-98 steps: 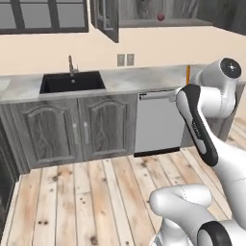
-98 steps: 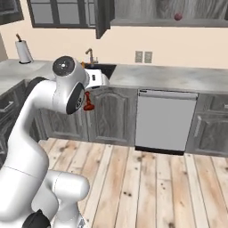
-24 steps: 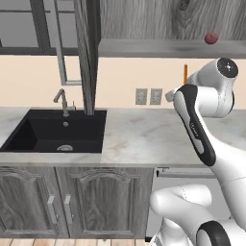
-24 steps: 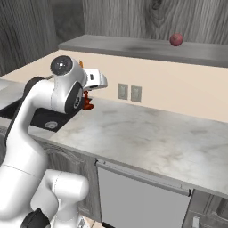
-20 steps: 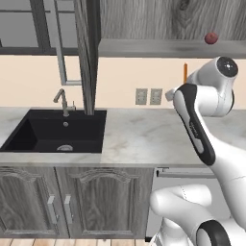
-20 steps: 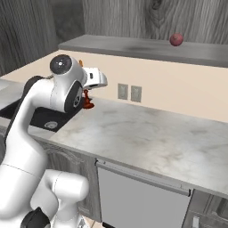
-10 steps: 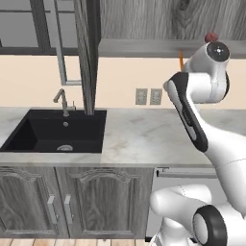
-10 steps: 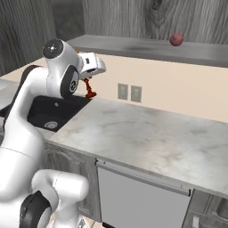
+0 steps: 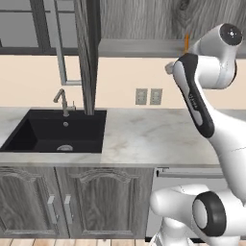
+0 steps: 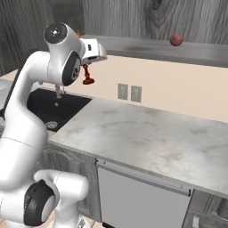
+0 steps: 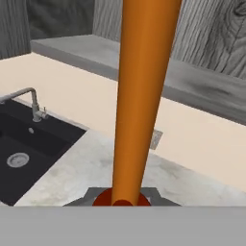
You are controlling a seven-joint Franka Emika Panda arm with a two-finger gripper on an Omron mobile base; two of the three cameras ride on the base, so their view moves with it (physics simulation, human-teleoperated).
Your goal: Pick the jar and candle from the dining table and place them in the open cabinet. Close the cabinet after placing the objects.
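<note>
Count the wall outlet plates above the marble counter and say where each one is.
2. Two outlet plates sit side by side on the beige wall above the marble counter, right of the black sink: the left plate and the right plate. The robot arm may hide others.

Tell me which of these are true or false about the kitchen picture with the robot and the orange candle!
1. The end effector is shut on the candle. True.
2. A small red ball sits on the cabinet shelf. True.
3. The candle is lying on the counter. False: it is held up in the air near the shelf.
4. The sink is white. False: it is black.
5. Two wall outlets are above the counter. True.
</note>
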